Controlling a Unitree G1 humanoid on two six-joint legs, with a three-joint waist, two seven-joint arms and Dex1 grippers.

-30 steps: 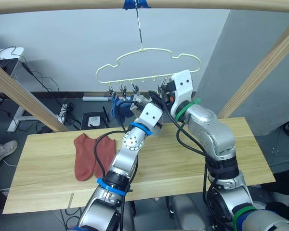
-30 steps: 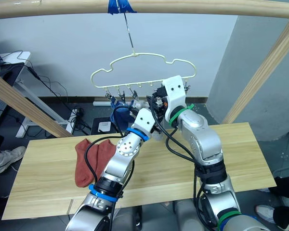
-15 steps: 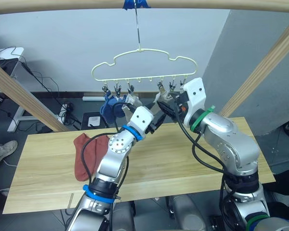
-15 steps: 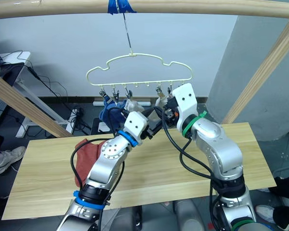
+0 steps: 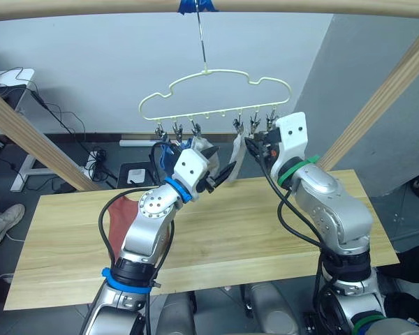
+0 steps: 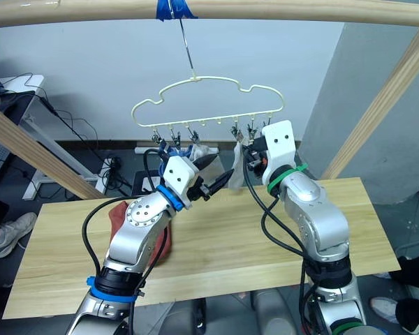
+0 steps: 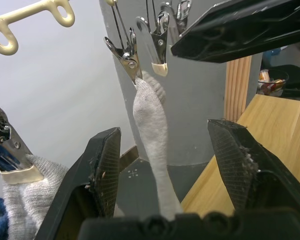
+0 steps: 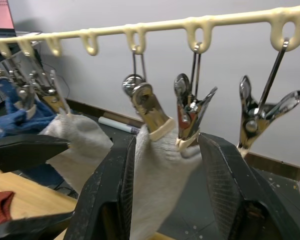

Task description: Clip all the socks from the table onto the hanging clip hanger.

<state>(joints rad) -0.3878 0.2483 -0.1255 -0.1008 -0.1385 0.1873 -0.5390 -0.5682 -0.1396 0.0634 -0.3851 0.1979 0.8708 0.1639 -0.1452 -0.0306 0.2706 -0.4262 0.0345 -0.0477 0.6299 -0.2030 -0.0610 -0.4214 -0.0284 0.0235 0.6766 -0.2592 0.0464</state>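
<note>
Grey sock (image 7: pixel 151 125) hangs from clip on clip hanger (image 5: pixel 213 94), 2nd grey sock (image 8: pixel 77 145) + blue sock (image 5: pixel 169 155) clipped too. Rust-red socks (image 5: pixel 122 216) lie on tabletop (image 5: pixel 265 223). L tool (image 7: pixel 162 165) spread, empty. R tool (image 8: pixel 165 180) spread, fingers either side of grey sock, beneath clips.

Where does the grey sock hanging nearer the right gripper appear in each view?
Left eye view: grey sock, just right of centre.
Right eye view: near centre.
Left wrist view: clipped up, between the left gripper fingers.
Right wrist view: between the right gripper fingers.
Shared landmark: the clip hanger bar above it.
</note>
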